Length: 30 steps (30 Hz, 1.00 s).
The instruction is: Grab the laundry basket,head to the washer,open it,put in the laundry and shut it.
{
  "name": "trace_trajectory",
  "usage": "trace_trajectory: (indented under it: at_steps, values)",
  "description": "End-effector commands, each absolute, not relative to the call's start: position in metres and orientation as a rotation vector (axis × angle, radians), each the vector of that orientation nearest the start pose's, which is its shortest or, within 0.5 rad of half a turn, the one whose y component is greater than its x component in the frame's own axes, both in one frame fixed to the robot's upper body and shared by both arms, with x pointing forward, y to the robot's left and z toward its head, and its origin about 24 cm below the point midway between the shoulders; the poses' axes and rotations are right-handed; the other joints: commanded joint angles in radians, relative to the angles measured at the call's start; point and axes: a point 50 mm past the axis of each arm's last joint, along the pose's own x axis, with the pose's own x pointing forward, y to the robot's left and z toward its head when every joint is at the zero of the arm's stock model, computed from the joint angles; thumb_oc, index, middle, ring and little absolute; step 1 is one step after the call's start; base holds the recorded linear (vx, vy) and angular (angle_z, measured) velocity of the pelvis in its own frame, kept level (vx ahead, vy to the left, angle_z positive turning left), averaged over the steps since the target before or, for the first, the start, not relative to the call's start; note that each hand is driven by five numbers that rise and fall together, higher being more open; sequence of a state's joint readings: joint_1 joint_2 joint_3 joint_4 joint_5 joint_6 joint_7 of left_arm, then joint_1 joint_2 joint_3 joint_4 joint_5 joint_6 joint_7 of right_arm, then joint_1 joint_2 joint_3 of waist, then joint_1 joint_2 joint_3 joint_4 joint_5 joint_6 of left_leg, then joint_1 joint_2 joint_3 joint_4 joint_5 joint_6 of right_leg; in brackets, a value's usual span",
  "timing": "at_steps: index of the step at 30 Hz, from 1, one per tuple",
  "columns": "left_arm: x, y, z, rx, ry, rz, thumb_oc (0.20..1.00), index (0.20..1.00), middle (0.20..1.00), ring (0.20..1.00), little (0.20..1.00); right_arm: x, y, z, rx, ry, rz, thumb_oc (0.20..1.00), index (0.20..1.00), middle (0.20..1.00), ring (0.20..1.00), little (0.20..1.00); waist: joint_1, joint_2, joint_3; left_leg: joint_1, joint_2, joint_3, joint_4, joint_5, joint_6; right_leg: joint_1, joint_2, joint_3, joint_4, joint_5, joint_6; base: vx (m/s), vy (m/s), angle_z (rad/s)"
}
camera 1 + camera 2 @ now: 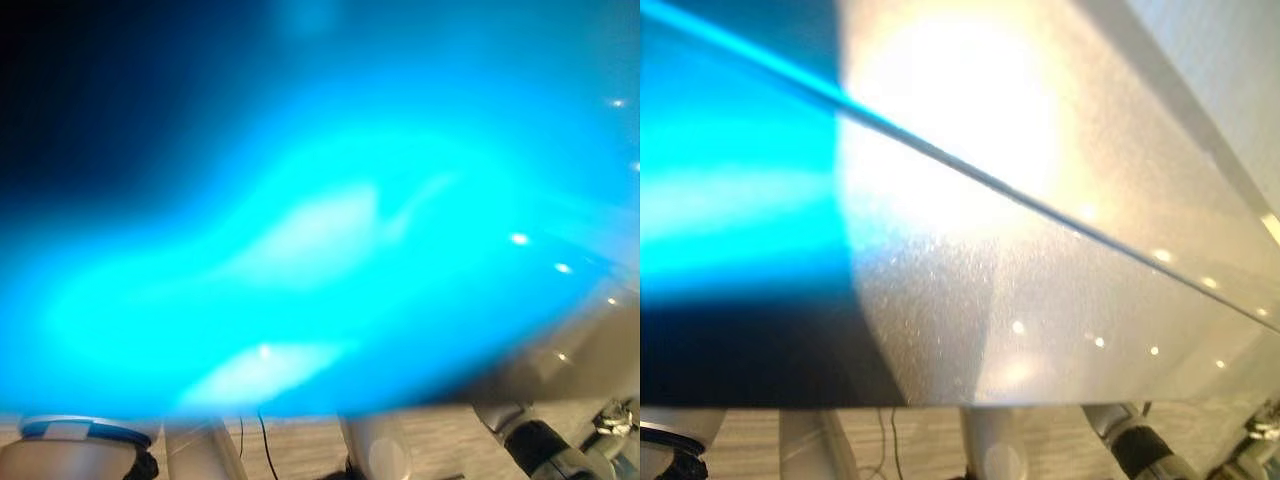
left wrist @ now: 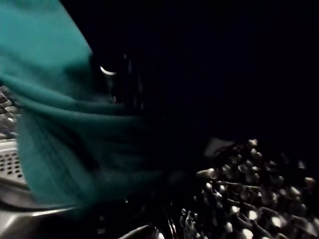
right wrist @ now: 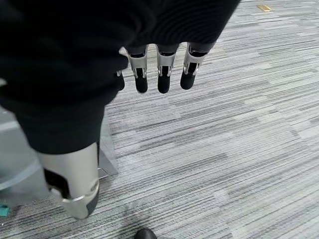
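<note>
Your head views sit almost against the washer [image 1: 1060, 250]: a pale glossy metallic surface crossed by a dark seam running from 10 o'clock down to 4 o'clock, with a bright blue glow across the 9 o'clock side.

Left wrist view: teal laundry [image 2: 55, 124] hangs in folds inside the dark, perforated steel drum [image 2: 249, 209], cloth toward 9 o'clock, studded drum wall at 5 o'clock. The left hand is lost in the dark behind the cloth; you cannot tell whether its fingers are closed on it or loose.

Right wrist view: your right hand [image 3: 159, 69] hangs over grey striped carpet [image 3: 234, 149], fingers straight and relaxed, thumb apart at 7 o'clock, holding nothing. A grey panel edge [image 3: 20, 169] sits at 8 o'clock.
</note>
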<state>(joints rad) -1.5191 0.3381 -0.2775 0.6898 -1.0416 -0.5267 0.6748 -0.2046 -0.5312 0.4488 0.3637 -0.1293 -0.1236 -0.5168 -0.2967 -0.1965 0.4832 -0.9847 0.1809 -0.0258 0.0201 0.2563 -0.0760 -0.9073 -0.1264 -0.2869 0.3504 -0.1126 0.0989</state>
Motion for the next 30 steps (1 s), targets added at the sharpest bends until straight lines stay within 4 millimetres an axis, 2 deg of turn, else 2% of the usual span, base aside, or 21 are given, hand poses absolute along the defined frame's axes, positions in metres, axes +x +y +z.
trace_trajectory:
  at_steps: [1, 4, 5, 6, 9, 11, 12, 13, 14, 15, 16, 17, 18, 19, 20, 21, 22, 23, 25, 27, 30]
  values:
    - [0.232, 0.09, 0.499, -0.987, -1.451, -0.267, 0.2, 0.2, 0.2, 0.2, 0.2, 0.246, -0.224, 0.008, -0.761, 0.027, -0.133, 1.0, 1.0, 1.0, 1.0, 1.0, 0.023, -0.01, -0.004, 0.11, -0.001, -0.044, 0.066, -0.219, -0.039, 0.027, 0.035, 0.03, -0.233, 0.19, 0.054, 0.0, -0.022, 0.06]
    - [0.246, 0.08, 0.49, -0.956, -1.368, -0.279, 0.2, 0.2, 0.2, 0.2, 0.2, 0.244, -0.225, 0.007, -0.756, 0.04, -0.139, 1.0, 1.0, 1.0, 1.0, 1.0, 0.025, -0.007, -0.005, 0.113, -0.005, -0.046, 0.064, -0.216, -0.039, 0.031, 0.036, 0.03, -0.233, 0.19, 0.051, -0.01, -0.01, 0.1]
    - [0.258, 0.076, 0.485, -0.918, -1.311, -0.276, 0.445, 0.445, 0.445, 0.445, 0.445, 0.244, -0.227, 0.006, -0.752, 0.048, -0.146, 1.0, 1.0, 1.0, 1.0, 1.0, 0.027, -0.005, -0.004, 0.113, -0.007, -0.048, 0.065, -0.215, -0.039, 0.035, 0.035, 0.029, -0.235, 0.191, 0.049, -0.02, 0.003, 0.11]
    - [0.285, 0.07, 0.474, -0.765, -1.191, -0.25, 1.0, 1.0, 1.0, 1.0, 1.0, 0.245, -0.23, 0.007, -0.743, 0.056, -0.166, 1.0, 1.0, 1.0, 1.0, 1.0, 0.032, 0.006, -0.003, 0.113, -0.01, -0.049, 0.063, -0.212, -0.038, 0.038, 0.032, 0.024, -0.239, 0.195, 0.047, -0.03, 0.013, 0.1]
    - [0.331, 0.075, 0.453, -0.245, -1.026, -0.135, 1.0, 1.0, 1.0, 1.0, 1.0, 0.246, -0.239, 0.011, -0.738, 0.062, -0.199, 1.0, 1.0, 1.0, 1.0, 1.0, 0.043, 0.034, -0.001, 0.112, -0.012, -0.043, 0.057, -0.204, -0.037, 0.042, 0.024, 0.016, -0.244, 0.202, 0.046, -0.02, 0.03, 0.05]
    - [0.359, 0.094, 0.441, 0.115, -0.912, -0.019, 1.0, 1.0, 1.0, 1.0, 1.0, 0.247, -0.244, 0.011, -0.731, 0.074, -0.211, 1.0, 1.0, 1.0, 1.0, 1.0, 0.055, 0.051, 0.003, 0.114, -0.014, -0.04, 0.055, -0.197, -0.034, 0.047, 0.019, 0.012, -0.244, 0.204, 0.045, -0.01, 0.016, 0.01]
    - [0.359, 0.094, 0.443, 0.119, -0.914, -0.021, 1.0, 1.0, 1.0, 1.0, 1.0, 0.247, -0.243, 0.012, -0.727, 0.071, -0.21, 1.0, 1.0, 1.0, 1.0, 1.0, 0.055, 0.048, 0.006, 0.115, -0.015, -0.041, 0.055, -0.197, -0.034, 0.047, 0.018, 0.011, -0.244, 0.204, 0.045, 0.0, 0.0, 0.0]
    - [0.365, 0.099, 0.441, 0.302, -0.889, 0.029, 1.0, 1.0, 1.0, 1.0, 1.0, 0.248, -0.243, 0.011, -0.724, 0.078, -0.207, 1.0, 1.0, 1.0, 1.0, 1.0, 0.061, 0.053, 0.008, 0.117, -0.017, -0.04, 0.055, -0.194, -0.034, 0.05, 0.016, 0.011, -0.244, 0.206, 0.045, -0.02, 0.024, 0.1]
    - [0.374, 0.105, 0.435, 0.667, -0.866, 0.155, 1.0, 1.0, 1.0, 1.0, 1.0, 0.25, -0.242, 0.009, -0.723, 0.087, -0.193, 1.0, 1.0, 1.0, 1.0, 1.0, 0.074, 0.063, 0.013, 0.125, -0.019, -0.035, 0.053, -0.19, -0.033, 0.057, 0.013, 0.012, -0.246, 0.208, 0.045, -0.03, 0.03, 0.13]
    - [0.376, 0.104, 0.433, 0.799, -0.871, 0.208, 1.0, 1.0, 1.0, 1.0, 1.0, 0.25, -0.24, 0.007, -0.717, 0.09, -0.183, 1.0, 1.0, 1.0, 1.0, 1.0, 0.08, 0.063, 0.017, 0.131, -0.02, -0.033, 0.05, -0.187, -0.033, 0.062, 0.012, 0.013, -0.246, 0.209, 0.046, -0.02, 0.024, 0.15]
    - [0.376, 0.104, 0.432, 0.803, -0.872, 0.209, 1.0, 1.0, 1.0, 1.0, 1.0, 0.25, -0.24, 0.006, -0.715, 0.09, -0.183, 1.0, 1.0, 1.0, 1.0, 1.0, 0.081, 0.06, 0.019, 0.133, -0.02, -0.033, 0.049, -0.187, -0.033, 0.064, 0.012, 0.014, -0.247, 0.209, 0.047, -0.02, 0.018, 0.1]
    - [0.377, 0.091, 0.422, 0.958, -0.916, 0.254, 1.0, 1.0, 1.0, 1.0, 1.0, 0.252, -0.236, 0.002, -0.702, 0.097, -0.174, 1.0, 1.0, 1.0, 1.0, 1.0, 0.096, 0.06, 0.027, 0.146, -0.022, -0.031, 0.046, -0.185, -0.031, 0.075, 0.011, 0.015, -0.25, 0.208, 0.048, -0.01, 0.011, 0.1]
    - [0.377, 0.091, 0.421, 0.958, -0.916, 0.254, 1.0, 1.0, 1.0, 1.0, 1.0, 0.252, -0.236, 0.002, -0.702, 0.098, -0.174, 1.0, 1.0, 1.0, 1.0, 1.0, 0.096, 0.06, 0.027, 0.147, -0.022, -0.031, 0.046, -0.185, -0.031, 0.075, 0.011, 0.016, -0.25, 0.208, 0.048, -0.01, 0.03, 0.1]
    - [0.378, 0.078, 0.404, 1.049, -0.948, 0.242, 1.0, 1.0, 1.0, 1.0, 1.0, 0.252, -0.229, -0.003, -0.686, 0.109, -0.16, 1.0, 1.0, 1.0, 1.0, 1.0, 0.106, 0.059, 0.032, 0.158, -0.023, -0.032, 0.043, -0.189, -0.028, 0.086, 0.008, 0.015, -0.253, 0.206, 0.047, -0.01, 0.018, 0.1]
    - [0.378, 0.078, 0.402, 1.051, -0.946, 0.243, 1.0, 1.0, 1.0, 1.0, 1.0, 0.252, -0.229, -0.004, -0.686, 0.11, -0.159, 1.0, 1.0, 1.0, 1.0, 1.0, 0.107, 0.059, 0.031, 0.16, -0.023, -0.032, 0.042, -0.189, -0.028, 0.088, 0.008, 0.015, -0.253, 0.206, 0.047, -0.01, 0.046, 0.14]
    - [0.379, 0.069, 0.378, 1.101, -0.953, 0.209, 1.0, 1.0, 1.0, 1.0, 1.0, 0.252, -0.221, -0.01, -0.672, 0.132, -0.147, 1.0, 1.0, 1.0, 1.0, 1.0, 0.118, 0.06, 0.033, 0.173, -0.027, -0.031, 0.044, -0.194, -0.026, 0.102, 0.006, 0.017, -0.256, 0.202, 0.046, 0.0, 0.043, 0.14]
    - [0.377, 0.064, 0.372, 1.105, -0.974, 0.195, 1.0, 1.0, 1.0, 1.0, 1.0, 0.252, -0.219, -0.012, -0.666, 0.142, -0.145, 1.0, 1.0, 1.0, 1.0, 1.0, 0.124, 0.06, 0.035, 0.174, -0.028, -0.03, 0.045, -0.197, -0.026, 0.105, 0.004, 0.016, -0.256, 0.2, 0.046, -0.08, 0.072, 0.12]
    - [0.371, 0.058, 0.365, 1.089, -1.015, 0.17, 1.0, 1.0, 1.0, 1.0, 1.0, 0.251, -0.218, -0.015, -0.662, 0.153, -0.144, 1.0, 1.0, 1.0, 1.0, 1.0, 0.129, 0.057, 0.037, 0.166, -0.039, -0.024, 0.052, -0.178, -0.02, 0.102, -0.005, 0.006, -0.258, 0.217, 0.034, -0.08, 0.057, 0.09]
    - [0.368, 0.057, 0.357, 1.073, -1.033, 0.171, 1.0, 1.0, 1.0, 1.0, 1.0, 0.251, -0.216, -0.017, -0.668, 0.16, -0.138, 1.0, 1.0, 1.0, 1.0, 1.0, 0.134, 0.061, 0.033, 0.183, -0.036, -0.031, 0.051, -0.202, -0.025, 0.122, 0.0, 0.017, -0.261, 0.2, 0.044, -0.02, 0.041, 0.13]
    - [0.36, 0.049, 0.338, 1.001, -1.078, 0.179, 1.0, 1.0, 1.0, 1.0, 1.0, 0.252, -0.209, -0.021, -0.71, 0.165, -0.105, 1.0, 1.0, 1.0, 1.0, 1.0, 0.141, 0.051, 0.037, 0.186, -0.046, -0.024, 0.059, -0.188, -0.023, 0.137, -0.015, 0.003, -0.269, 0.217, 0.033, -0.06, 0.069, 0.09]
    - [0.347, 0.053, 0.326, 0.931, -1.128, 0.213, 1.0, 1.0, 1.0, 1.0, 1.0, 0.25, -0.207, -0.026, -0.766, 0.179, -0.078, 1.0, 1.0, 1.0, 1.0, 1.0, 0.15, 0.044, 0.037, 0.232, -0.05, -0.023, 0.048, -0.188, -0.026, 0.188, -0.02, -0.001, -0.282, 0.22, 0.035, -0.02, 0.063, 0.01]
